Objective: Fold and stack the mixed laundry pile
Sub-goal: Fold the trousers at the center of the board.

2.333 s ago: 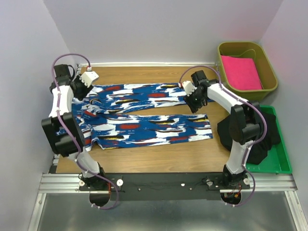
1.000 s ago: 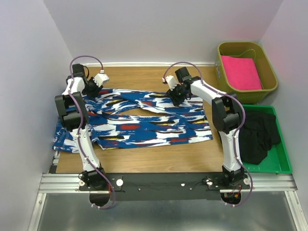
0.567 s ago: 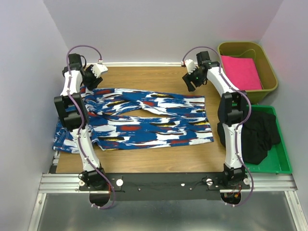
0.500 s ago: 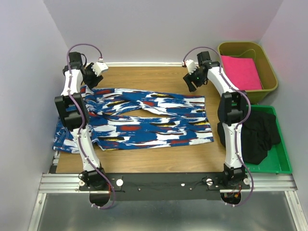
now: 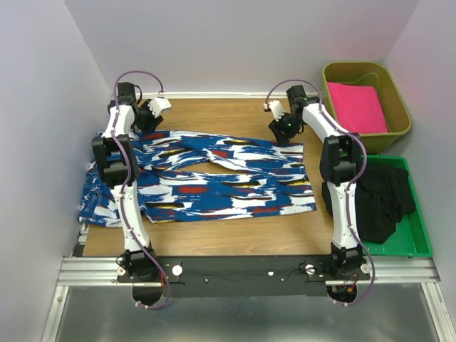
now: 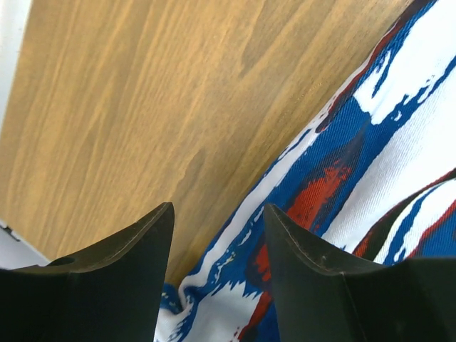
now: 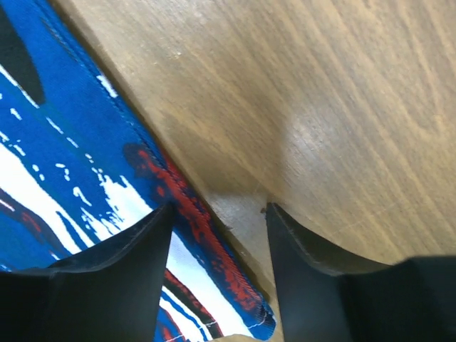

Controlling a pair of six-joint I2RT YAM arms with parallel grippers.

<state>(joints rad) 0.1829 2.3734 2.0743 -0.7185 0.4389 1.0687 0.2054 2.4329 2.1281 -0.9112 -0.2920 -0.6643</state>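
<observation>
Across the tabletop (image 5: 235, 226) the blue cloth (image 5: 214, 179) lies spread, the tray (image 5: 422, 246) holds the black garment (image 5: 381, 203), and the left tool (image 6: 217, 210) and right tool (image 7: 217, 210) hang wide and empty at the cloth's far edge, so the next move is probably to pinch that edge and fold it nearward.

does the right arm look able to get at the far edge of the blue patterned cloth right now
Probably yes. The right gripper is at the far right corner of the blue patterned cloth, jaws open. In the wrist view the hem lies right in the gap between them, and nothing covers that edge.
</observation>
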